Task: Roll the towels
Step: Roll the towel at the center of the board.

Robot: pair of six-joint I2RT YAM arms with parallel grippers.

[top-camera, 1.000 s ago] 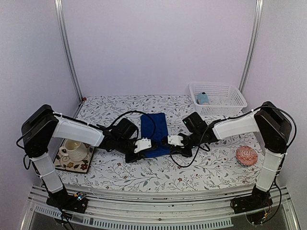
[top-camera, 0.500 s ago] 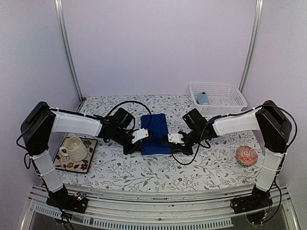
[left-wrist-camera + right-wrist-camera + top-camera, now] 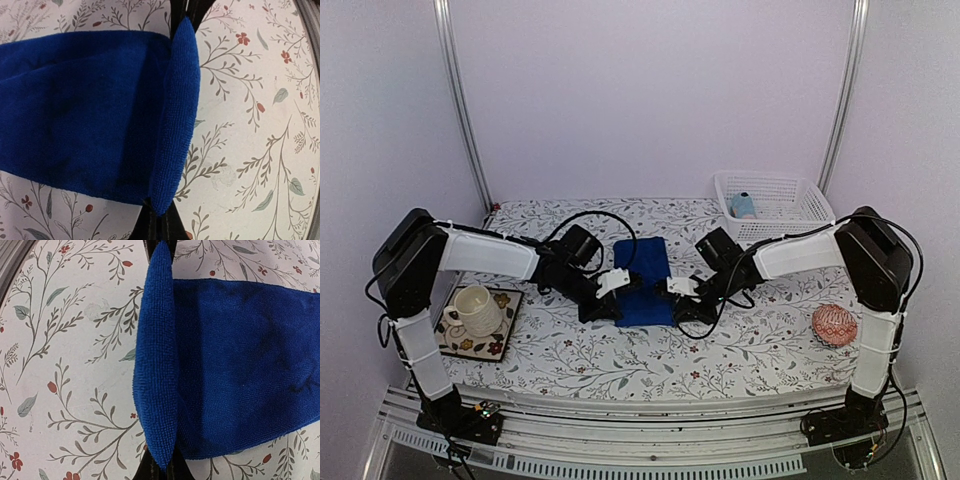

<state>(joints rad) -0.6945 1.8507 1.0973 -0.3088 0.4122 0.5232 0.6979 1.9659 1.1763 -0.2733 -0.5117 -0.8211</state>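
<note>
**Change noted.** Over the last second both arms have held the near end of the royal-blue towel [image 3: 645, 262] almost in place. The left gripper [image 3: 620, 296] and right gripper [image 3: 675, 296] have stayed about as far apart as before. This reads as the first turn of the roll being started. The rolling itself is barely begun, since most of the cloth is flat.

**Towel condition.** It is a plush, deep-blue strip running near to far, lying left of the white basket [image 3: 790, 228] and nearer the robot than it. In both wrist views the near end stands up as a narrow raised fold, with no tight cylinder formed.

**Grippers.** Each is clenched on its own end of that fold.

**Surroundings.** A light-blue towel [image 3: 743, 205] sits inside the basket, too small to show detail. The patterned ball [image 3: 834, 325] lies nearer the robot than the basket. The cup [image 3: 472, 308] stands far to the basket's left.
</note>
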